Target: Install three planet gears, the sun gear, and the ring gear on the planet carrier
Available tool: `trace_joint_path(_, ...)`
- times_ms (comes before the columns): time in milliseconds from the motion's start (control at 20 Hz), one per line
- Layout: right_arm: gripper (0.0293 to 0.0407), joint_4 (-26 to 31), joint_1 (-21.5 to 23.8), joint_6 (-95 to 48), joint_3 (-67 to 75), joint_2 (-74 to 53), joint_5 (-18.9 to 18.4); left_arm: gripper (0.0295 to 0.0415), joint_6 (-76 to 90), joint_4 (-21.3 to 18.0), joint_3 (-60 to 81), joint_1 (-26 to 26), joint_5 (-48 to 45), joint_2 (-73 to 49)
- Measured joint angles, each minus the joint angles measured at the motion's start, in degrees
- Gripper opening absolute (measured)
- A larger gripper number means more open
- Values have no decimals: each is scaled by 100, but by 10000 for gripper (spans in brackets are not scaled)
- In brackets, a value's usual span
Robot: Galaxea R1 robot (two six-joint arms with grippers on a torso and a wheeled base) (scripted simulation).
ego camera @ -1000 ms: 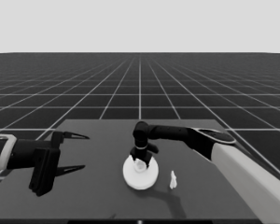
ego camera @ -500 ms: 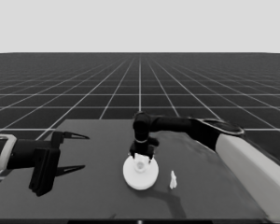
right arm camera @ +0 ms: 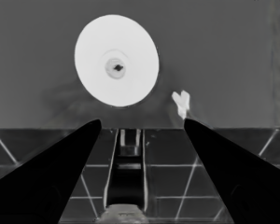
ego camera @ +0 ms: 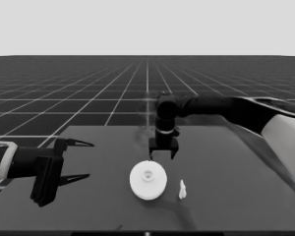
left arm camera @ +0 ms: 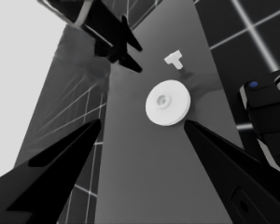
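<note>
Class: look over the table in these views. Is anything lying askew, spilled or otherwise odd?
Nothing stands out. The larger round part lies flat, the thin white piece stands beside it, apart. The right gripper hangs open behind them, holding nothing; the left gripper waits open.

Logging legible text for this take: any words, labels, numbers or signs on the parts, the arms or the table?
None: no text, label, number or sign shows in any view.
The larger round part is plain white.
The thin white piece bears nothing.
Neither the right gripper, above the table behind that part, nor the parked left gripper carries lettering.
</note>
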Motion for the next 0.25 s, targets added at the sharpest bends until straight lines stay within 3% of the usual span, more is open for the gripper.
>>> trace_joint_path(100, 385, 295, 308, 154, 1307, -1214, 25, 385, 0, 0, 0, 0, 0, 0)
trace_joint_path(250, 385, 441, 462, 48, 1692, -1706, 17, 385, 0, 0, 0, 0, 0, 0)
